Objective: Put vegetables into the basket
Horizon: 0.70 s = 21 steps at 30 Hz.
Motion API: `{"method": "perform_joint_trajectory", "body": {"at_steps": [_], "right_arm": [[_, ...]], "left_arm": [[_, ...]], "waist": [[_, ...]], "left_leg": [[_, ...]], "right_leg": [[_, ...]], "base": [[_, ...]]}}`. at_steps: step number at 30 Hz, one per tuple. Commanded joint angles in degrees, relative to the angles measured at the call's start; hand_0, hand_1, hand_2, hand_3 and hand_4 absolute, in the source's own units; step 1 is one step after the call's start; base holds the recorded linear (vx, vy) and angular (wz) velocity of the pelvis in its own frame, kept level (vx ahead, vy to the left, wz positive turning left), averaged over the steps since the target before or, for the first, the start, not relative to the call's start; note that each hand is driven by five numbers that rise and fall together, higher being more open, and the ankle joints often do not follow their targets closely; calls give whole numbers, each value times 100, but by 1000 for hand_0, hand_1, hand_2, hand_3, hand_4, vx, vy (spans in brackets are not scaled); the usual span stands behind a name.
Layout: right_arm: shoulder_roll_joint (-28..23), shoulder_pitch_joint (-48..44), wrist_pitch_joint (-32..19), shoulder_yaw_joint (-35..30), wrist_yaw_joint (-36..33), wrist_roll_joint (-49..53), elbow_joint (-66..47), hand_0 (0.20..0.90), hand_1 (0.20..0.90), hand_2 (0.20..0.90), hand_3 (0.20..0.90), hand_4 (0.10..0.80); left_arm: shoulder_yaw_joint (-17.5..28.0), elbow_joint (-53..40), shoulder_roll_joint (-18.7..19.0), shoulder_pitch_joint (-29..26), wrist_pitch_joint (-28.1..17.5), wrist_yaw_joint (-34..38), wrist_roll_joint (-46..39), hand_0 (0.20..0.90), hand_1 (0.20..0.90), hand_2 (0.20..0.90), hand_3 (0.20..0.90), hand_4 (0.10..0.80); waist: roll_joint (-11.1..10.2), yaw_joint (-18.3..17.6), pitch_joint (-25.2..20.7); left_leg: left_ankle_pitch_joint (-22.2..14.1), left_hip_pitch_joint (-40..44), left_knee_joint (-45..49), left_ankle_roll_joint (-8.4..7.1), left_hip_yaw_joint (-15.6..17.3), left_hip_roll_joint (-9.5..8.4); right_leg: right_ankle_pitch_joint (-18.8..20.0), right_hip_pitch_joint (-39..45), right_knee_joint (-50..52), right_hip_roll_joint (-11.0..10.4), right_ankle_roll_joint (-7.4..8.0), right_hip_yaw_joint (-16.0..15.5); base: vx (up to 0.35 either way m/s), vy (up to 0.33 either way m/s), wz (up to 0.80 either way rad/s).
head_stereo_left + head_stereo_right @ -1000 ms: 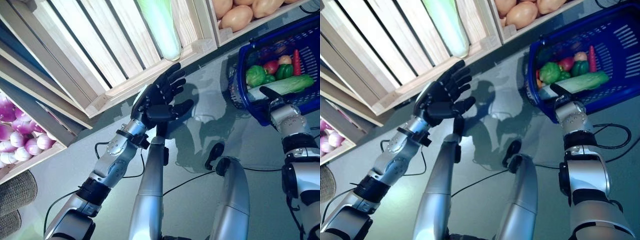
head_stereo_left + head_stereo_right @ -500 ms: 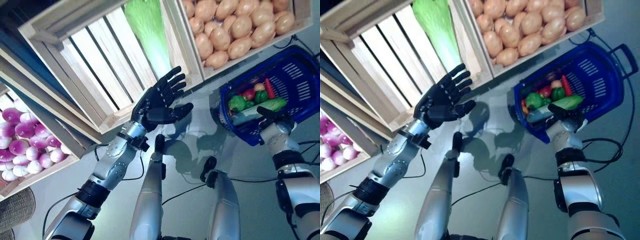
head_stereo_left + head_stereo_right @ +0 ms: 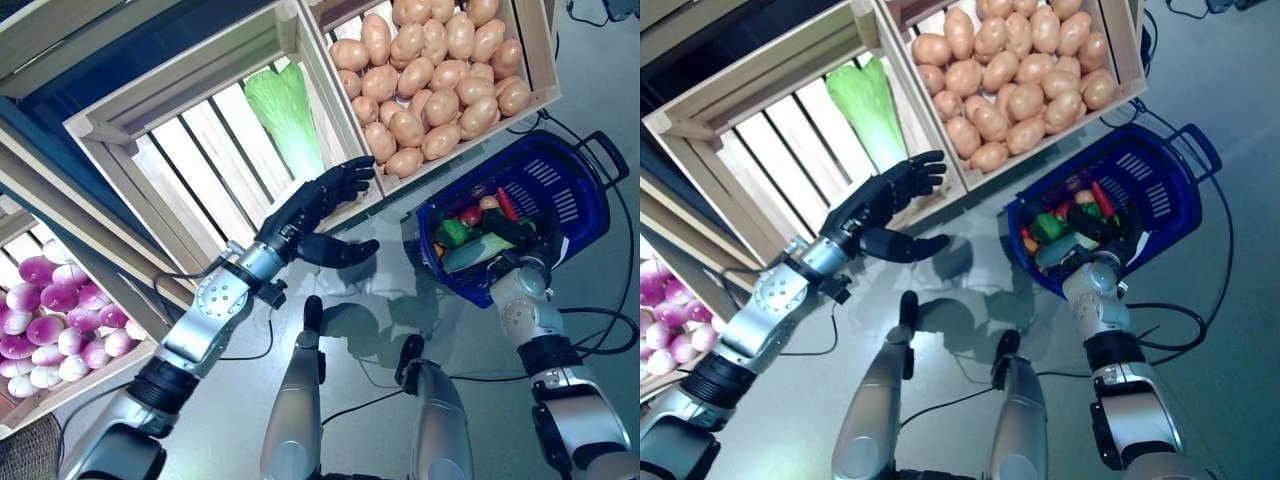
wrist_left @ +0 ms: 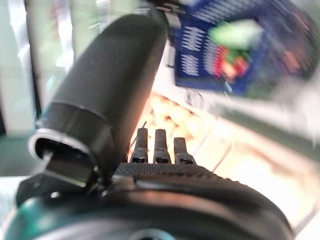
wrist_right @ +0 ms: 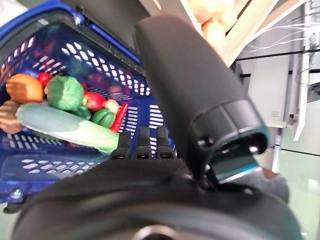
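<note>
A pale green leafy cabbage [image 3: 283, 118] lies alone in the slatted wooden crate [image 3: 190, 150]. My left hand [image 3: 300, 215] is open, its straight fingers stretched over that crate's front edge just below the cabbage, holding nothing. The blue basket [image 3: 590, 195] stands on the floor to the right and holds a long pale green vegetable [image 5: 60, 127], a green pepper [image 5: 64, 92], a tomato and a red chilli. My right hand [image 3: 522, 250] is at the basket's near rim, open, with straight fingers [image 5: 140, 142] above the load and nothing in them.
A crate of potatoes [image 3: 430, 70] stands behind the basket, right of the cabbage crate. A crate of purple turnips [image 3: 50, 310] sits at the far left. Grey floor lies between the crates and the basket.
The camera has risen, showing more of the crates. My left hand has turned and reached forward, its fingers now over the crate edge by the cabbage. The right hand stays at the basket.
</note>
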Motion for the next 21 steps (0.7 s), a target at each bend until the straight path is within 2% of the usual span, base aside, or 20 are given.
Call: {"method": "perform_joint_trajectory", "body": {"at_steps": [1, 3, 4, 6, 9, 11, 12, 17, 21], "right_arm": [[-355, 61, -666, -267, 461, -361, -914, 900, 900, 900, 900, 800], [-362, 258, -671, -268, 574, -357, -1138, 900, 900, 900, 900, 800], [-375, 450, -687, -233, 657, -332, -1306, 900, 900, 900, 900, 800], [-380, 673, -726, -239, 755, -349, -1409, 900, 900, 900, 900, 800], [-395, 959, -757, -245, 941, -205, -1524, 900, 900, 900, 900, 800], [-371, 1091, -821, -234, 1011, -95, -1570, 900, 900, 900, 900, 800], [-345, 1253, -837, -224, 1103, -106, -1679, 900, 900, 900, 900, 800], [-303, 1528, -948, -123, 1401, 97, -1901, 900, 900, 900, 900, 800], [-303, 1635, -959, -68, 1541, 177, -2129, 900, 900, 900, 900, 800]], "left_arm": [[615, -908, 220, -826, -932, 394, 1227, 900, 900, 900, 900, 800], [631, -903, 571, -982, -947, 608, 1993, 900, 900, 900, 900, 800], [621, -943, 875, -1118, -836, 719, 2379, 900, 900, 900, 900, 800], [594, -941, 1166, -1274, -688, 813, 3026, 900, 900, 900, 900, 800], [549, -963, 1486, -1500, -486, 988, 4009, 900, 900, 900, 900, 800], [501, -959, 1624, -1607, -358, 1054, 4374, 900, 900, 900, 900, 800], [466, -980, 1761, -1672, -217, 1112, 4982, 900, 900, 900, 900, 800], [249, -989, 1984, -1910, -108, 997, 6385, 900, 900, 900, 900, 800], [-104, -954, 2047, -2128, -20, 566, 6850, 900, 900, 900, 900, 800]], "waist": [[132, -148, -10], [137, -207, -2], [137, -261, -1], [130, -318, -1], [124, -387, -1], [118, -416, -1], [104, -443, -1], [49, -521, -1], [31, -611, -1]], "left_leg": [[-651, 66, 462, 99, 280, -283], [-656, 53, 466, 83, 324, -279], [-702, 72, 483, 69, 368, -263], [-690, 103, 448, 55, 417, -243], [-668, 141, 366, 57, 502, -224], [-616, 128, 328, 55, 530, -210], [-647, 159, 325, 47, 552, -205], [-644, 93, 339, 20, 586, -153], [-627, 53, 345, -11, 633, -103]], "right_leg": [[964, 350, -1160, 310, -404, -133], [950, 310, -1131, 298, -391, -106], [892, 318, -1101, 292, -381, -92], [884, 341, -1126, 286, -368, -81], [880, 330, -1142, 278, -352, -80], [918, 300, -1154, 272, -349, -88], [874, 320, -1141, 272, -337, -86], [879, 226, -1110, 230, -308, -86], [884, 184, -1122, 240, -288, -26]], "base": [[-18, 65, -4], [-10, 72, -7], [11, 78, -7], [40, 64, -5], [14, 24, -3], [9, 0, 2], [0, 0, 0], [0, 0, 0], [6, 53, -3]]}}
